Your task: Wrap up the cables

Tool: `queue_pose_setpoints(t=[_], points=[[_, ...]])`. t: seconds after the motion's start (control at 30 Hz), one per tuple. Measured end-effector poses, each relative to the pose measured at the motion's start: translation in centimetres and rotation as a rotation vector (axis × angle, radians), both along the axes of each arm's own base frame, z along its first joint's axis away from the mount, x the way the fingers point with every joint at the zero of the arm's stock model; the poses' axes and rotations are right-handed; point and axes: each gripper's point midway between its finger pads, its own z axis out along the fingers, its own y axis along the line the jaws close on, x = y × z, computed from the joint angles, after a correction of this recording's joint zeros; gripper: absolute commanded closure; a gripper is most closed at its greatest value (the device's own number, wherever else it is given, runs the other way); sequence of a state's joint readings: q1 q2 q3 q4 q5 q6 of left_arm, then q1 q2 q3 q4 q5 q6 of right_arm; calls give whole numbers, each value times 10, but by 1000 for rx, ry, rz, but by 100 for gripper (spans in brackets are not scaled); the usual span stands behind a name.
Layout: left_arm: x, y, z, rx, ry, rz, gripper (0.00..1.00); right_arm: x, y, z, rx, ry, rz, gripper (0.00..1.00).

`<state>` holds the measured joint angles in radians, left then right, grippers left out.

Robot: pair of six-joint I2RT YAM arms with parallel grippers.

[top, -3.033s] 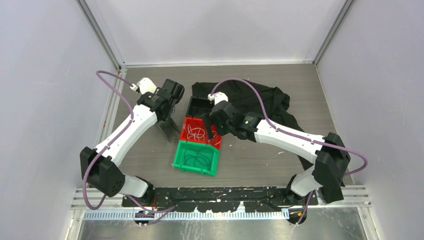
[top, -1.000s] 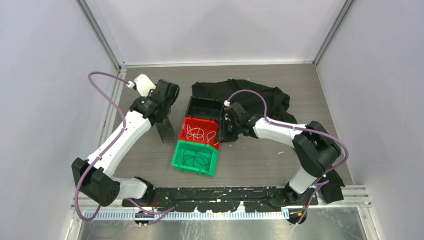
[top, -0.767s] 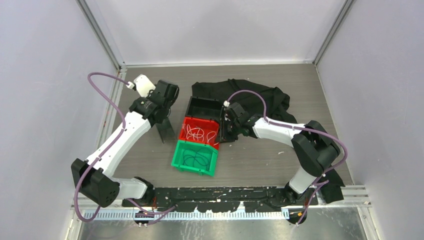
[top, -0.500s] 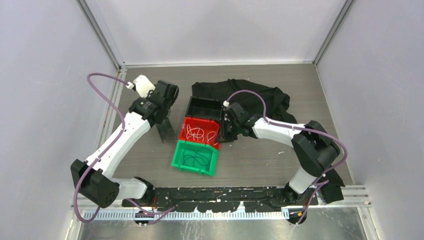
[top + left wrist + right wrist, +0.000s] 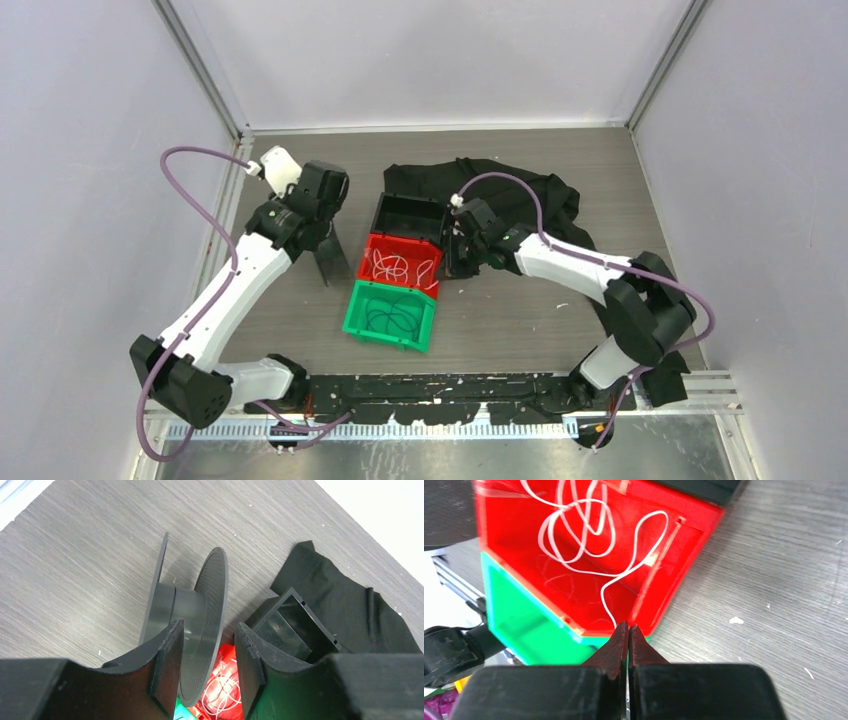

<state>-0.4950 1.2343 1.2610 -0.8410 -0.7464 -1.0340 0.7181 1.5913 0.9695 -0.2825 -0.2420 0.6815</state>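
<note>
The cables (image 5: 398, 267) are thin white cord lying in loose loops (image 5: 574, 525) in a red bin (image 5: 381, 243). One strand runs down the bin's near wall straight into the tips of my right gripper (image 5: 628, 626), which is shut on it at the bin's corner (image 5: 452, 262). My left gripper (image 5: 207, 630) is open and hovers above a dark grey spool (image 5: 187, 605) standing on edge on the table (image 5: 331, 262). A gap shows between the spool and the fingers.
A green bin (image 5: 392, 342) holding dark cable loops touches the red bin's near side. A black bin (image 5: 384, 212) sits at the red bin's far side. A crumpled black cloth (image 5: 520, 190) covers the back right of the table.
My right gripper has closed on the white strand at the red bin's corner. The left arm has swung its elbow a little outward to the left; the spool stays put.
</note>
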Motion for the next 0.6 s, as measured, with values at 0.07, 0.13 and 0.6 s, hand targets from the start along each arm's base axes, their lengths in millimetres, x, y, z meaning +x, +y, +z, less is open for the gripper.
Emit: queue_pose_setpoints(t=[0.07, 0.13, 0.6], points=[[0, 0, 8, 14, -16, -30, 56, 3, 0, 20, 10, -32, 2, 99], [2, -3, 18, 21, -39, -68, 57, 10, 4, 45, 31, -83, 10, 99], [-3, -84, 88, 130, -191, -803, 23, 45, 28, 299, 279, -568, 103, 99]])
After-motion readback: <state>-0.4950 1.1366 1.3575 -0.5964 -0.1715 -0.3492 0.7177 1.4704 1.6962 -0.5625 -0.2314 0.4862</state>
